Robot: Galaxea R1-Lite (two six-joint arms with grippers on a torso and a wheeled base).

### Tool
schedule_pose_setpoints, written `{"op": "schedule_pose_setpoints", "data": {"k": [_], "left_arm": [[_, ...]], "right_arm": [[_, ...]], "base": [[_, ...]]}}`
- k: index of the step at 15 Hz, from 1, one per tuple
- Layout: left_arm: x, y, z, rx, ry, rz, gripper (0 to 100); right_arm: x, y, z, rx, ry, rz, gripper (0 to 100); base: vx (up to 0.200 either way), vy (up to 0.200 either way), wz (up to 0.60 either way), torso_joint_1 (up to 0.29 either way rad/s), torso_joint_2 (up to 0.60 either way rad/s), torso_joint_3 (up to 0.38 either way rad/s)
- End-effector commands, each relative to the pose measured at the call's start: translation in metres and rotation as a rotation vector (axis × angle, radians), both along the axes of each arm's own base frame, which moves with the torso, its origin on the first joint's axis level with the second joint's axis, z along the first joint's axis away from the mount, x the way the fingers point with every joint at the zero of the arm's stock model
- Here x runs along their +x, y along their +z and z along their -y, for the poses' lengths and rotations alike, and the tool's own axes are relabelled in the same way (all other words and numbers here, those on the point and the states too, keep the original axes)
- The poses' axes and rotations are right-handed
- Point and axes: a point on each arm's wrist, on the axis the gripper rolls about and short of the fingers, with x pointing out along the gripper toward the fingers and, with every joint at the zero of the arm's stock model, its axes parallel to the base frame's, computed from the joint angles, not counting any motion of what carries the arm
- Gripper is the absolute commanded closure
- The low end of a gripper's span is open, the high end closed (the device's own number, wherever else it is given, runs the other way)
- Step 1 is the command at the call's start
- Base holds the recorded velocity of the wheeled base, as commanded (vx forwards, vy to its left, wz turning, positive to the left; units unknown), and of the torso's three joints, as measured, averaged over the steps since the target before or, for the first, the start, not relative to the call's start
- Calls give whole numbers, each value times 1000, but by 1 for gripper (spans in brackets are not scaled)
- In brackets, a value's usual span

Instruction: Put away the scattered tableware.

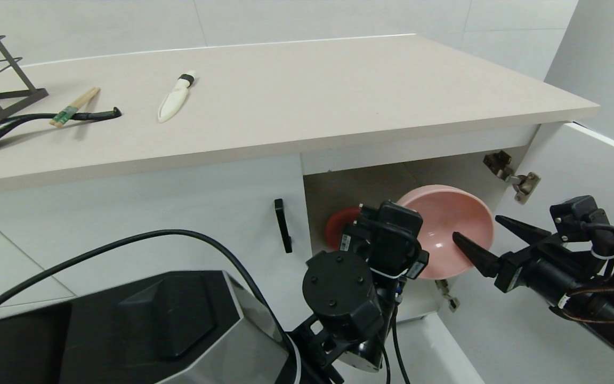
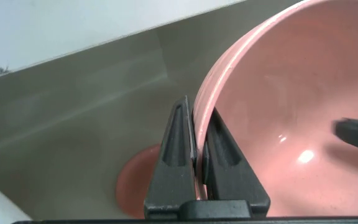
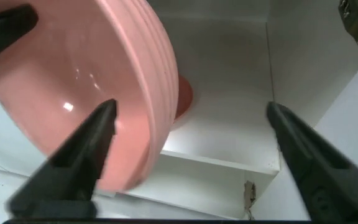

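Open cabinet (image 1: 360,186) | left claw (image 2: 197,113) pinching pink bowl (image 1: 445,213) rim | right claw (image 1: 477,228) spread beside it

A pink bowl (image 1: 445,221) tilts steeply at the cupboard mouth, red dish (image 1: 337,228) behind.

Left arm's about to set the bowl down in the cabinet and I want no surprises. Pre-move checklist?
1. Left gripper clamped on the rim of the pink bowl: ok, one finger on each side of the rim.
2. Cabinet door open: ok.
3. Bowl level for set-down: not ok, it hangs steeply tilted.
4. Right gripper clear of the bowl: cannot tell. It is open, with one finger close to the bowl's inside.
5. Free space on the shelf: ok, there is bare floor beside the red plate.
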Motion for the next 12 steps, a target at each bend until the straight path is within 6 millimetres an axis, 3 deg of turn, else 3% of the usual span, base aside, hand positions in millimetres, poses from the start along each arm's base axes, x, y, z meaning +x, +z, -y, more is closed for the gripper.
{"op": "schedule_pose_setpoints", "data": {"k": [1,6,7,12], "left_arm": [[-1,1,1,-4,-3,3,100],[-5,0,4,-4,-14,1,100],[-6,0,5,-3,-18,2,0],[-14,3,8,-11,-39,-1,0]], "right_arm": [[2,0,-1,0,3,1,100],[2,3,-3,5,9,14,100],[3,3,-3,6,9,17,100],[2,4,-3,7,9,18,100]], "base": [[0,0,0,0,0,0],[0,0,0,0,0,0],[0,0,0,0,0,0],[0,0,0,0,0,0]]}}
